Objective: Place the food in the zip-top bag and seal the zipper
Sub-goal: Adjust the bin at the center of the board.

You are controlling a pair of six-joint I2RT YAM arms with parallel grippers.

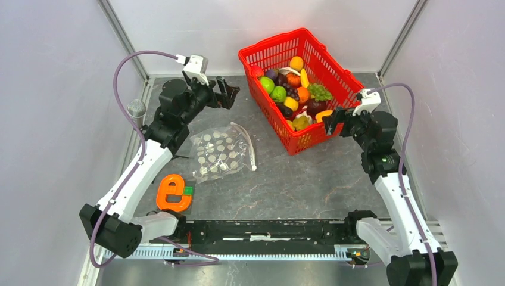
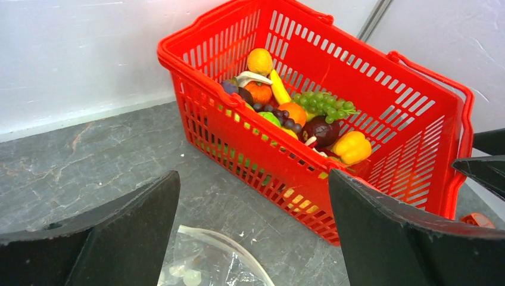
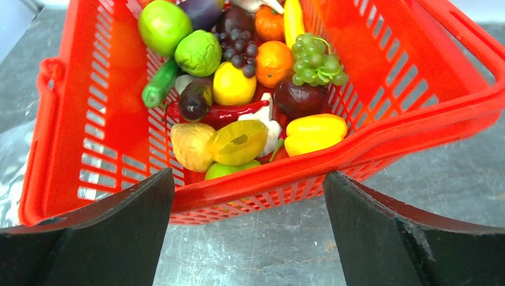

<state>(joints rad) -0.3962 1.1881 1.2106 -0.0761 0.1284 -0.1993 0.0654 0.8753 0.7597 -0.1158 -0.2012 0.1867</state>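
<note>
1. The basket (image 1: 275, 52) is red moulded plastic in an open mesh, smooth and glossy, with bright highlights along its rim.
2. The food (image 3: 231, 85) inside the basket is hard plastic with a wet-looking shine.
3. Left of the basket, the zip-top bag (image 1: 219, 154) is thin clear film, wrinkled and glinting, printed with opaque white dots.
4. Its zipper (image 1: 252, 149) is a thicker, whitish-clear plastic strip.
5. Under the basket, the tabletop (image 1: 298, 185) looks like dark grey veined stone with a dull, satin finish.
6. Further left of the basket, the letter toy (image 1: 161, 199) is smooth orange plastic.
7. The jaws are matt black, faintly grainy plastic.
8. Behind the basket, the walls (image 1: 53, 89) are flat matt white.
</note>
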